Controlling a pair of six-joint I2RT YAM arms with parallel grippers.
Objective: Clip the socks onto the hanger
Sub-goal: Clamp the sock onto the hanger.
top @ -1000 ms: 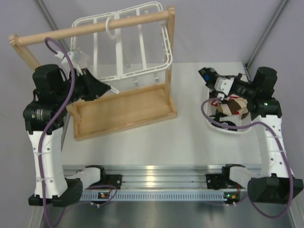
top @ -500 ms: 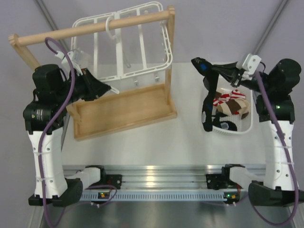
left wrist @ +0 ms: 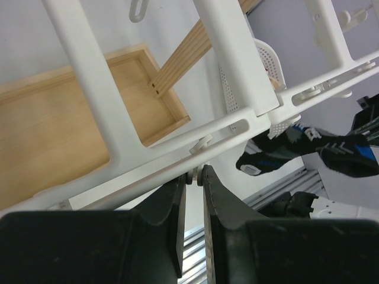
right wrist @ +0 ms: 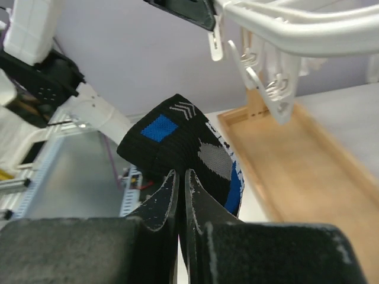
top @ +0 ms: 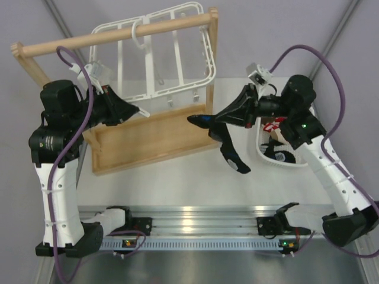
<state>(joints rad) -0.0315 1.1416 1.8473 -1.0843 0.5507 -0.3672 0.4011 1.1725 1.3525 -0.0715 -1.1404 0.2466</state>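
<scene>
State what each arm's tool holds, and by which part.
The right tool pinches the patterned sock near one end; the rest dangles. The left tool seems to pinch a small clip below the white hanger's lower rail.

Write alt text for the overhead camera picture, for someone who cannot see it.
The right gripper holds a black sock with blue patches, dangling over the table beside a wooden stand. The left gripper grips a small clip under the lower edge of a white drying frame hanging on that stand; a white basket sits nearby.
</scene>
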